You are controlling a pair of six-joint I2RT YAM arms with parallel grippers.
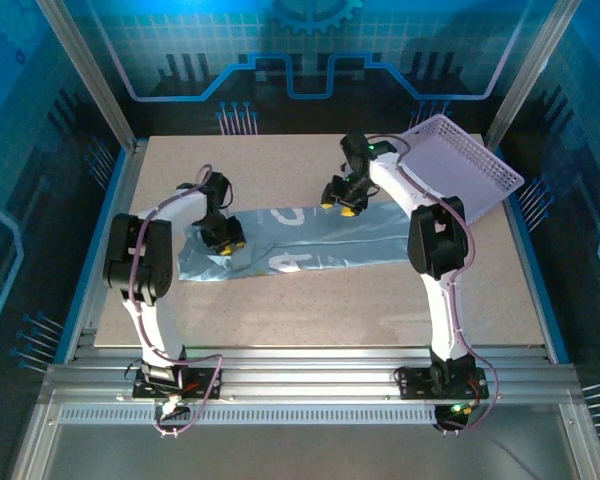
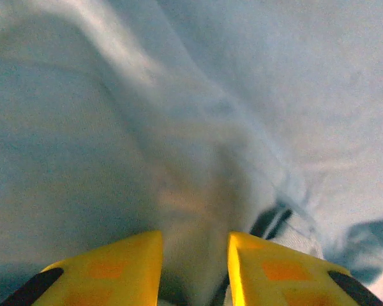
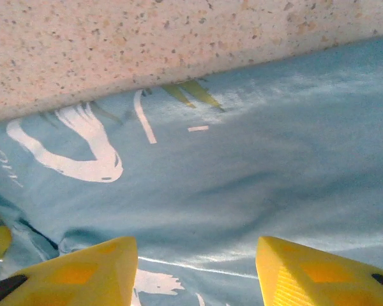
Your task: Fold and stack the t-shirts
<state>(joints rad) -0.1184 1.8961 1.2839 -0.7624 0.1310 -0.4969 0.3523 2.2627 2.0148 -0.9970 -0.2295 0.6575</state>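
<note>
- Low in the top view, the table (image 1: pixel 310 315) is bare in front of the shirt. I think that leaves room for a fold to land.
- The left gripper (image 1: pixel 223 240) is left of the middle, down on the left end of the t-shirt (image 1: pixel 310 245). In its own camera, a ridge of cloth runs up between its yellow fingers (image 2: pixel 115 268), which stand a little apart. I cannot tell if they are squeezing the cloth or not.
- The t-shirt lies in the middle of the table as a long strip going left to right, with the white letters (image 3: pixel 83 150) facing up. It looks folded the long way, so the short folds may come next.
- The right gripper (image 1: pixel 342 203) is just above the middle, over the shirt's far edge. Its fingers are wide apart with nothing between them, maybe ready to pick up that edge.
- The basket (image 1: pixel 465 165) sits at the upper right and looks turned at an angle. It seems to be out of the way there.
</note>
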